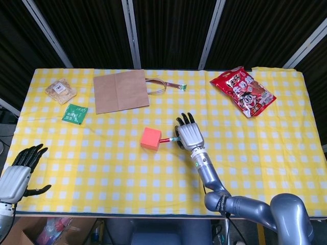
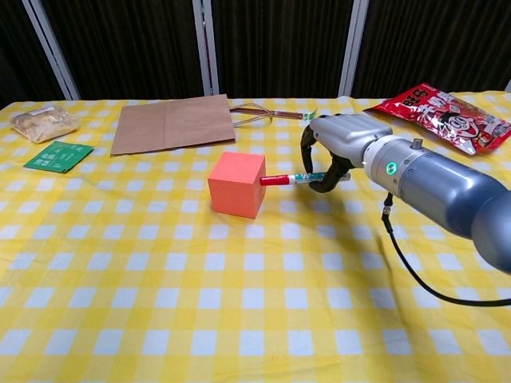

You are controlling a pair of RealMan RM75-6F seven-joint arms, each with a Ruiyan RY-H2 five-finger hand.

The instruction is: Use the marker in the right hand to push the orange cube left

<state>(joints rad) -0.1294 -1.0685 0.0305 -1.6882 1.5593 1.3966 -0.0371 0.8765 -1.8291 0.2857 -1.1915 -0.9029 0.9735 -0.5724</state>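
Head view: 1 cube [image 1: 151, 139], 1 marker [image 1: 168, 139], 2 hands

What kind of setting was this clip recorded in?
Likely a lab or test bench set up for manipulation trials: a table under a yellow checked cloth, dark curtain panels with metal struts behind, and staged props such as the orange cube and brown paper bag.

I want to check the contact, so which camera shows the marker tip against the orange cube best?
The chest view: the marker runs sideways, its red tip at the orange cube. In the head view it is short and small beside the right hand.
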